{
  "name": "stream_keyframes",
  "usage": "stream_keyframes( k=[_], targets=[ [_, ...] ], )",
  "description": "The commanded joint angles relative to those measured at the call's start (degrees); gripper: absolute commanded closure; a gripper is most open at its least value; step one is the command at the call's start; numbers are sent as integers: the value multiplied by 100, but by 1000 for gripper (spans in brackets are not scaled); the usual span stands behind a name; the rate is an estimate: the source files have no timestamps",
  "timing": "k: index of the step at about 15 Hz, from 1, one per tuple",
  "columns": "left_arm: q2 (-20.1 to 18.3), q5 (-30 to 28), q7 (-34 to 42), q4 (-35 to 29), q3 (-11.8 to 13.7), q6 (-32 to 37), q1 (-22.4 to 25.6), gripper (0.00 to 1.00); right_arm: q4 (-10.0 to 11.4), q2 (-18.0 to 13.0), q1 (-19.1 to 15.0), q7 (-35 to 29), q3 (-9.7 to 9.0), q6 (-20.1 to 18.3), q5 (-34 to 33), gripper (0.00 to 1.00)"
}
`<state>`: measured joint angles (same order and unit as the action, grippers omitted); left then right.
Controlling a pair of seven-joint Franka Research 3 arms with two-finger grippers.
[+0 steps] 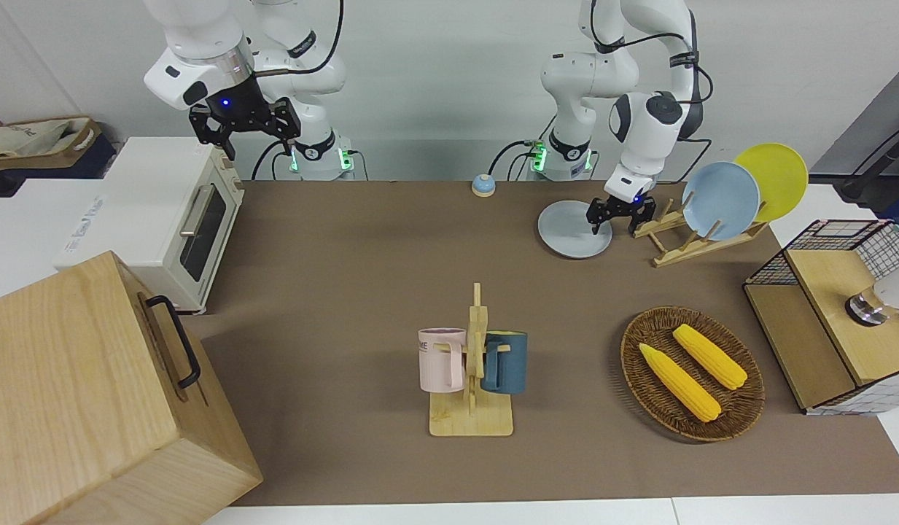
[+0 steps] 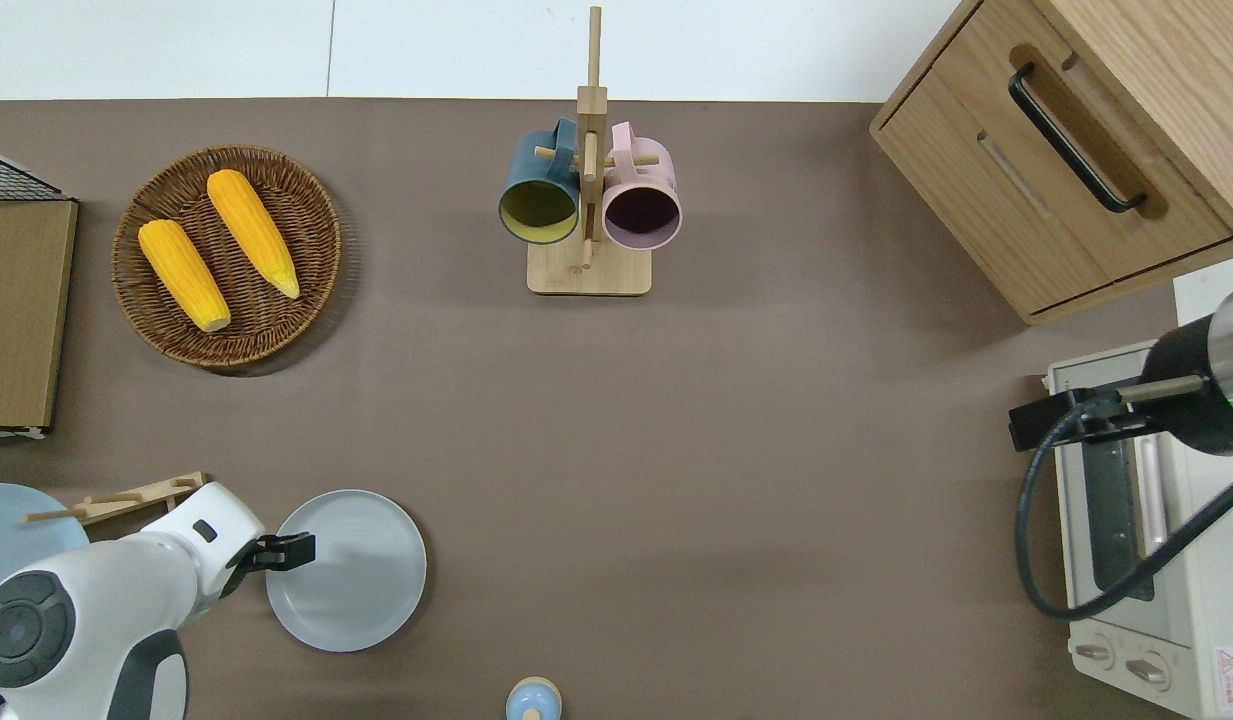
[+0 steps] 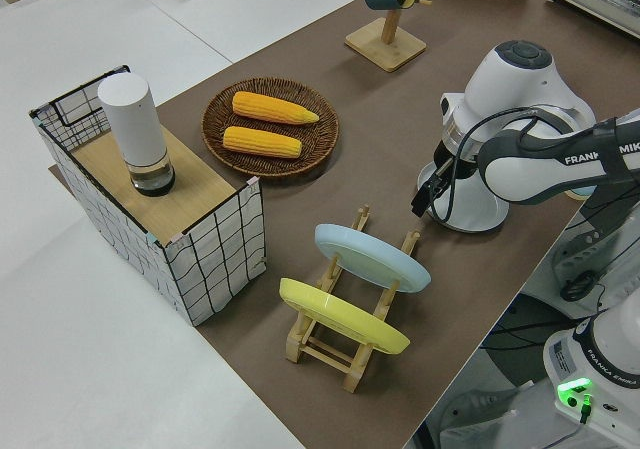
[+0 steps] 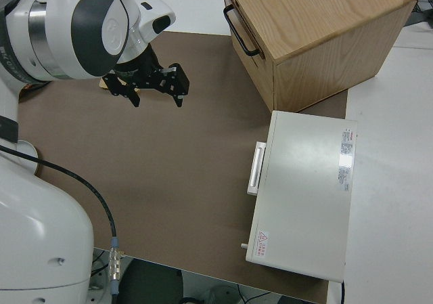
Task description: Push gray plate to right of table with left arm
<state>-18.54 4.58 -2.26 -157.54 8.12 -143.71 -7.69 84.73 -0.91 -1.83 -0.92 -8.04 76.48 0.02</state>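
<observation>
The gray plate [image 1: 569,232] [image 2: 356,580] lies flat on the brown table [image 1: 347,292], close to the robots and toward the left arm's end. My left gripper [image 1: 614,229] [image 2: 294,550] is low at the plate's rim on the side toward the left arm's end. It is open, with one finger over the plate and the other just outside the rim. It holds nothing. The right gripper [image 1: 245,125] [image 4: 155,97] is parked, open and empty.
A wooden rack [image 1: 701,235] holding a sky-blue and a yellow plate stands right beside the left gripper. A basket of corn [image 1: 692,373], a mug stand [image 1: 472,379], a small bell [image 1: 483,185], a toaster oven [image 1: 179,219], a wooden cabinet [image 1: 92,394] and a wire crate [image 1: 828,321] are also on the table.
</observation>
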Motion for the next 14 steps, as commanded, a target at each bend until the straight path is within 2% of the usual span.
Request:
stream_keyframes(
  k=[1,4,5,8,9,12,14],
  targets=[
    [87,122,67,-216,-12,-385,101,7,-53,-14,-107,-66,-92,-89,25,17],
    [87,122,67,-233,-12,-386,101,17,-53,-14,-107,-66,-92,-89,25,17],
    [87,122,67,-242,-12,-377,101,104,-53,-14,-107,-75,-92,-89,25,17],
    [87,122,67,-242,-12,-377,92,531,-53,-14,-107,-66,-92,-89,25,17],
    [87,122,67,-242,-12,-368,92,619,-53,-14,-107,-66,-92,-89,25,17],
    [87,122,32,-242,-12,-333,49,720,-53,-14,-107,-66,-92,-89,25,17],
    [87,122,15,-242,-21,-316,40,837,-53,-14,-107,-66,-92,-89,25,17]
  ],
)
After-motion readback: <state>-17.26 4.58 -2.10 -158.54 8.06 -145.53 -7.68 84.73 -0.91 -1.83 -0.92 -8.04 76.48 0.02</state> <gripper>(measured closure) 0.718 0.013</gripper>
